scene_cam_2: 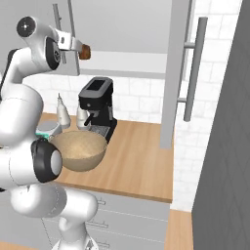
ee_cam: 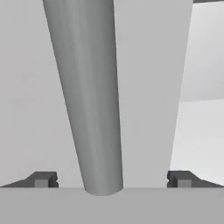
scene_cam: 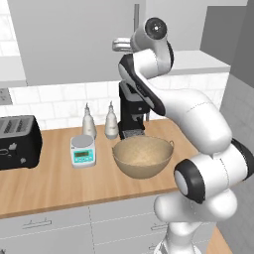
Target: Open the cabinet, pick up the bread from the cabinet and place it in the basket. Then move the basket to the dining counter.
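Toaster: a black boxy toaster (scene_cam: 17, 141) sits at the far left of the light-wood tabletop (scene_cam: 59, 186), well to the left of the large tan bowl-shaped woven basket (scene_cam: 143, 158).
Scale: a small white kitchen scale with a teal display (scene_cam: 83, 150) stands just left of the basket.
Bottles: two pale shaker bottles (scene_cam: 99, 121) stand behind the scale, against the white tile wall, left of and behind the basket.
Basket: it rests upright on the tabletop in front of the black coffee machine (scene_cam: 133, 111), with a small loop handle at its rim; its inside looks bare in the left base view.
Coffee machine: directly behind the basket, near the tile wall.
Cabinet: the wide light-grey wall cabinet (scene_cam: 74, 39) hangs above the basket; in the right base view its right door (scene_cam_2: 175, 73) stands swung out with a long vertical metal bar handle (scene_cam_2: 192, 71), and the pale shelf (scene_cam_2: 127, 63) inside is exposed.
Bread: the small dark brown roundish lump of bread (scene_cam_2: 85, 51) sits at the left end of that shelf, high above the basket, right at the arm's hand.
Claw: the claw (ee_cam: 111, 179) is raised at cabinet height above the basket; in the hand view its two dark fingertips (ee_cam: 41, 179) stand wide apart, released, on either side of a grey metal bar (ee_cam: 89, 96) that touches neither tip.
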Controlling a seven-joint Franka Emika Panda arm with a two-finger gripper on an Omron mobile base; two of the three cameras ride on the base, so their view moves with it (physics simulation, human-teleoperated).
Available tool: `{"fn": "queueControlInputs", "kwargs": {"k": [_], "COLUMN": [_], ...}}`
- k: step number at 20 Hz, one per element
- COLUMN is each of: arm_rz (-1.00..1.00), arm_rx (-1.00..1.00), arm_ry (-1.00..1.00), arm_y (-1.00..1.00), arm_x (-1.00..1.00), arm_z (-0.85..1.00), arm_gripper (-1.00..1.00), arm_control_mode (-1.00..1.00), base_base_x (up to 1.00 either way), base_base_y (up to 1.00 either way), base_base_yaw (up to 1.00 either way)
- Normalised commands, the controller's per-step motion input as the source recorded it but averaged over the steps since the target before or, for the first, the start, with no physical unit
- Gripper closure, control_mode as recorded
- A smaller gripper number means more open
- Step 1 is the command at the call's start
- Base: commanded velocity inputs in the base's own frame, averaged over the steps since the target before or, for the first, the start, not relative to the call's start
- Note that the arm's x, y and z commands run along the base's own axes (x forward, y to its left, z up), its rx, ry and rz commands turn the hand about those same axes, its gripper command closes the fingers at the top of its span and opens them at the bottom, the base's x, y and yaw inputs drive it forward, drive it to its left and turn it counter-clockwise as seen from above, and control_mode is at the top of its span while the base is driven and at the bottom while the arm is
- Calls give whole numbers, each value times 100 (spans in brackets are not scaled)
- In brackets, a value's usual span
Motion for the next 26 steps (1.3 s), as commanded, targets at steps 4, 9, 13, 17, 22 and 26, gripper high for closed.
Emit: {"fn": "queueControlInputs", "kwargs": {"k": [4,9,13,17,22,26], "arm_rz": [0,0,0,0,-1,-5], "arm_rx": [0,0,0,0,0,0], "arm_ry": [-1,-1,4,-4,-3,0], "arm_y": [21,30,29,36,27,31], "arm_x": [49,-16,-41,-96,-100,-100], "arm_z": [5,13,2,4,11,8], "arm_gripper": [100,100,100,100,100,100], "arm_control_mode": [-100,-100,-100,-100,-100,-100], "base_base_x": [0,0,0,0,0,0], "base_base_y": [0,0,0,0,0,0], "base_base_yaw": [0,0,0,0,0,0]}}
